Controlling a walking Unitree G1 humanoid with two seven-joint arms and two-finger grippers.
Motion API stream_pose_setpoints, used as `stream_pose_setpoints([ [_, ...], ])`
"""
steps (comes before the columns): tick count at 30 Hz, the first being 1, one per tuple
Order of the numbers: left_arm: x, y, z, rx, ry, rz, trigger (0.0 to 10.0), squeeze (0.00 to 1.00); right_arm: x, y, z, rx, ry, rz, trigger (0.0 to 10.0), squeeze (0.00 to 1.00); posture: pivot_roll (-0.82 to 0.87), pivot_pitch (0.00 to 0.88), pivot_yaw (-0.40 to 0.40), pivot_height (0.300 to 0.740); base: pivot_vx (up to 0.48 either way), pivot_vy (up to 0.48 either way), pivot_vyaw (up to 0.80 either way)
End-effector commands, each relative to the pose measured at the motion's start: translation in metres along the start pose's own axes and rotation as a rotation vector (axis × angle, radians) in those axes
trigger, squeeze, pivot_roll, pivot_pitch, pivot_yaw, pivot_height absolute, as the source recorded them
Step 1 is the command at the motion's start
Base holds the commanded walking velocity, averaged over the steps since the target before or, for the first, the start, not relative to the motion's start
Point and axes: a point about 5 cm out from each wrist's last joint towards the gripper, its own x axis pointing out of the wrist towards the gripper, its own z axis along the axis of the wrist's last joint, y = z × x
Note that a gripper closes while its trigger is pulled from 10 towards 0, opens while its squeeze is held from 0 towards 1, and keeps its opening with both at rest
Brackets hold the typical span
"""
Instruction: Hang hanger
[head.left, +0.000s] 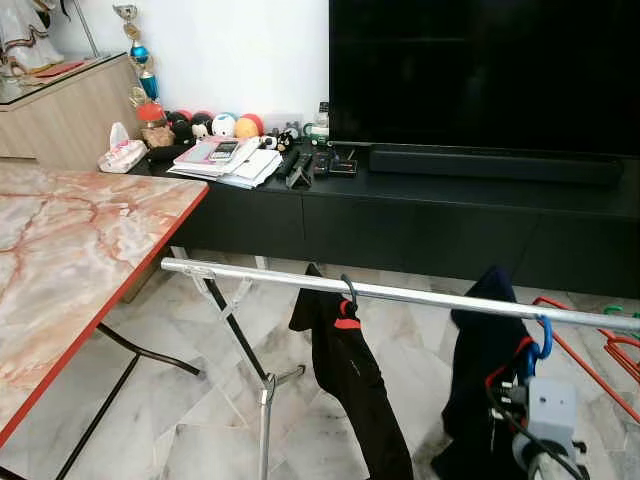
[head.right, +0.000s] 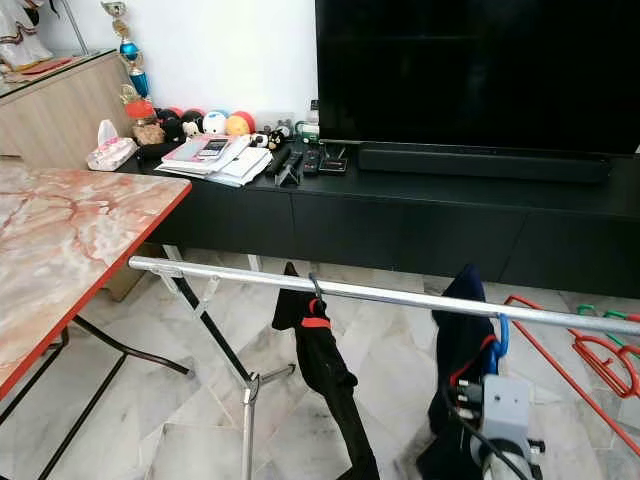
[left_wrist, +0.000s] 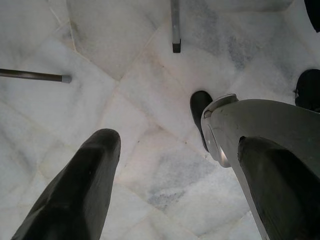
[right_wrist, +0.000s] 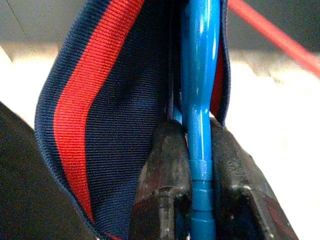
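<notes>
A silver rail (head.left: 420, 295) runs across in front of me. A black garment (head.left: 350, 375) hangs from it on a hanger with a black hook (head.left: 349, 290). Further right is a navy garment with red trim (head.left: 480, 360) on a blue hanger (head.left: 543, 338), whose hook curves up against the rail. My right gripper (right_wrist: 197, 131) is shut on the blue hanger's neck (right_wrist: 200, 75), just below the rail; its grey wrist box (head.left: 548, 405) shows low right. My left gripper (left_wrist: 177, 142) hangs open over the marble floor.
A marble-topped table with a red edge (head.left: 60, 240) stands at the left. A black TV console (head.left: 420, 215) and TV (head.left: 480, 70) lie behind the rail. The rack's folding legs (head.left: 265, 400) stand below it. Red hangers (head.left: 610, 350) hang above the floor at right.
</notes>
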Motion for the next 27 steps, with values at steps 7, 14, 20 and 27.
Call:
stream_pose_setpoints([
  [7, -0.001, 0.004, -0.004, -0.022, 0.009, 0.008, 10.0, 0.00, -0.004, 0.001, -0.004, 0.044, -0.040, 0.016, 0.0, 0.00, -0.01, 0.000, 0.033, 0.740, 0.000, 0.000, 0.00],
  [14, -0.001, 0.005, -0.004, -0.031, -0.002, 0.017, 10.0, 0.00, -0.002, 0.006, -0.001, 0.148, -0.087, 0.057, 10.0, 0.00, -0.01, 0.000, 0.040, 0.740, 0.000, 0.000, 0.00],
  [20, -0.002, 0.008, -0.004, -0.030, 0.000, 0.027, 10.0, 0.00, 0.003, 0.009, 0.002, 0.203, -0.100, 0.068, 10.0, 0.00, 0.00, 0.000, 0.052, 0.740, 0.000, 0.000, 0.00],
  [27, -0.001, 0.007, -0.003, -0.046, -0.003, 0.030, 10.0, 0.00, 0.006, 0.012, 0.006, 0.143, -0.112, 0.122, 10.0, 0.00, 0.00, 0.000, 0.042, 0.740, 0.000, 0.000, 0.00],
])
